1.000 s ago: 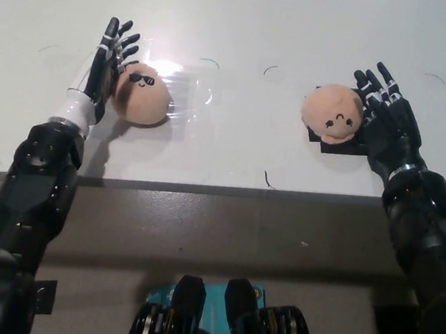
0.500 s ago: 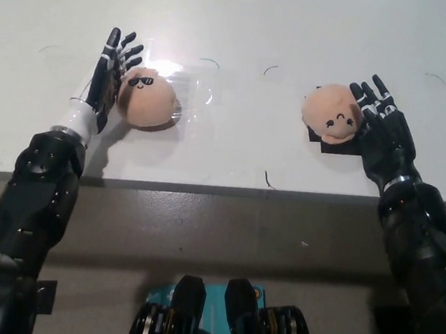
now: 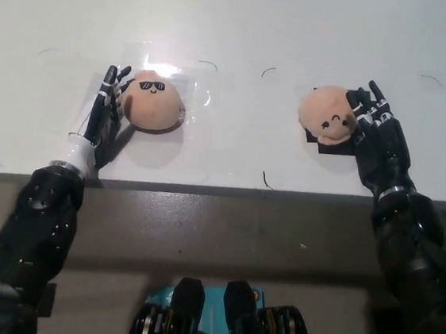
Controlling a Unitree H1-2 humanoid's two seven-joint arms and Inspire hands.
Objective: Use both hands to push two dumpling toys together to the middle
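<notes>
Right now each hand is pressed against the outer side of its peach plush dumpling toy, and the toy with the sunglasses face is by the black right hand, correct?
Not quite. The head view shows the sunglasses-face peach plush dumpling toy by the white left hand; the black right hand is against the smiling-face peach plush dumpling toy. The rest holds.

A: How is the light?
B: Bright and from overhead. The white desk (image 3: pixel 246 26) is evenly lit, with a hot patch of glare on the clear film (image 3: pixel 169 70) just behind the sunglasses dumpling (image 3: pixel 153 101).
A: Shadows?
B: Soft ones. A grey smear falls toward the desk's near edge beside the left hand (image 3: pixel 105 107), and a faint one under the smiling dumpling (image 3: pixel 327 114).
A: Sharpness?
B: Mildly soft all over, a little grainy. Below the desk's near edge everything turns dim.
</notes>
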